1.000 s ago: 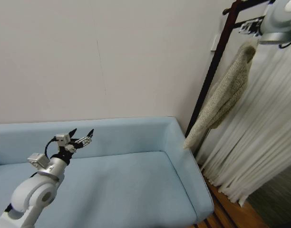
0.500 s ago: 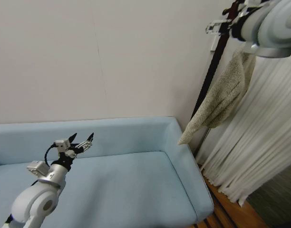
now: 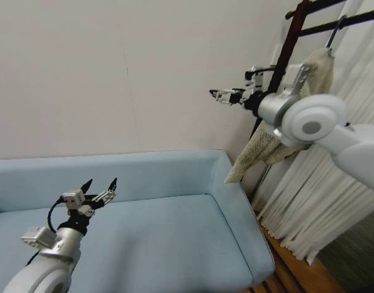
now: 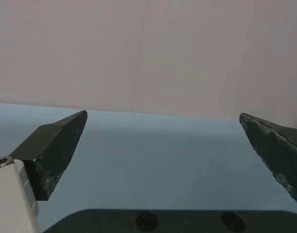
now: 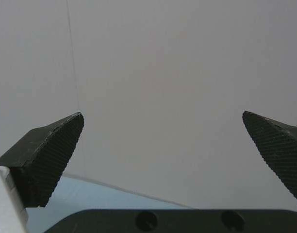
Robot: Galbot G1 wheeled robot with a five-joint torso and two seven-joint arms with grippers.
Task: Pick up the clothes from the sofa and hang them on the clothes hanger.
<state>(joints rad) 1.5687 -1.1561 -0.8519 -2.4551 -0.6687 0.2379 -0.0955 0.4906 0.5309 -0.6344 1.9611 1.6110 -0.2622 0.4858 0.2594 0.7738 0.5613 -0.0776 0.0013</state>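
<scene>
Left arm: low over the sofa [image 3: 175, 244] seat, forearm angled up toward the backrest. My left gripper [image 3: 101, 184] is released, jaws spread, empty.
Right arm: elbow high, forearm level, pointing at the wall [image 3: 144, 73]. My right gripper [image 3: 220, 94] has its jaws wide apart and holds nothing.
Knit garment [image 3: 260, 149]: hanging on the clothes rack [image 3: 291, 43] behind my right forearm, apart from both grippers.

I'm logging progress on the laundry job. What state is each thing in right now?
Knit sweater: hanging on the rack, off the sofa.
Clothes rack: upright, carrying the sweater.
Sofa: no clothes on the seat in view.
Left gripper: open, empty, low over the sofa seat.
Right gripper: open, empty, raised beside the rack.
Curtain: drawn closed.
</scene>
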